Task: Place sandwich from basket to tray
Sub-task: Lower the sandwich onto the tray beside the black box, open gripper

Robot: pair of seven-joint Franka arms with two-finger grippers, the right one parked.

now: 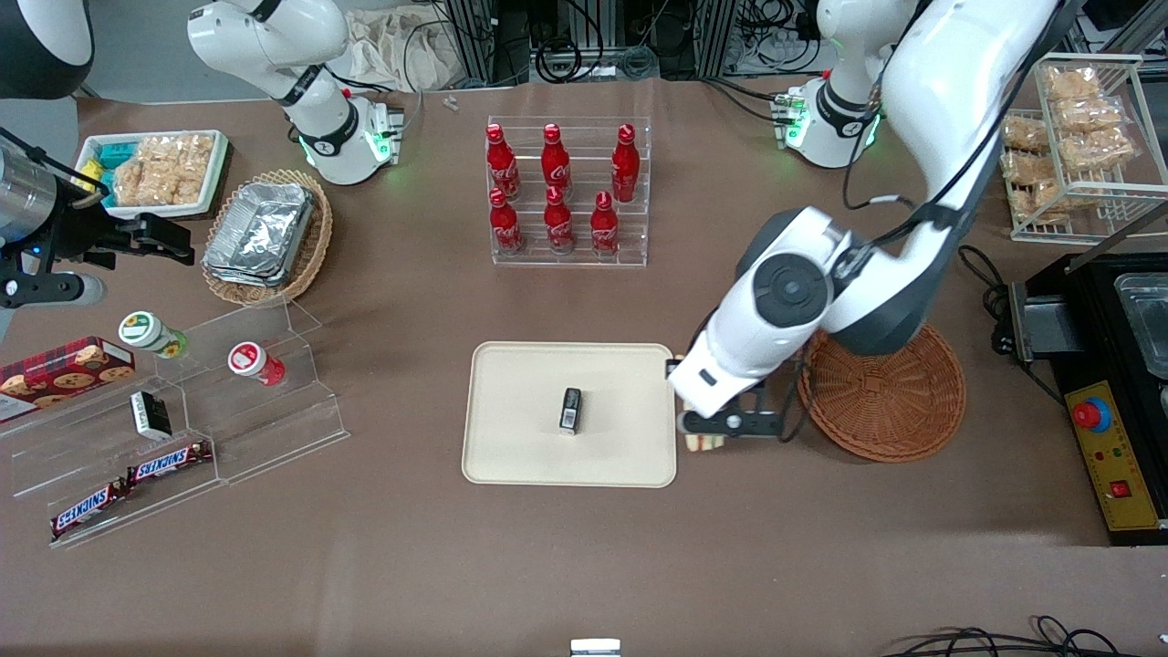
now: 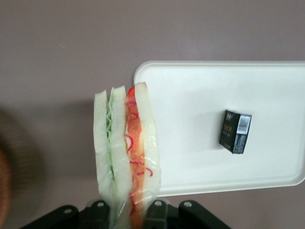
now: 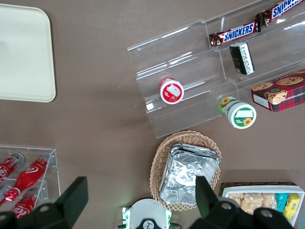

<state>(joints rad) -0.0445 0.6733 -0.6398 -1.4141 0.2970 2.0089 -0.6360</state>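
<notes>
Sandwich (image 2: 126, 152) is held clamped in the gripper (image 1: 704, 436), between basket (image 1: 899, 401) and tray (image 1: 511, 456). It must next be carried over the tray and lowered.

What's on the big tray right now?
Only a small black box lies on the tray. The sandwich isn't there yet: the hand holds it above the brown table, beside the tray's edge, between tray and basket.
</notes>
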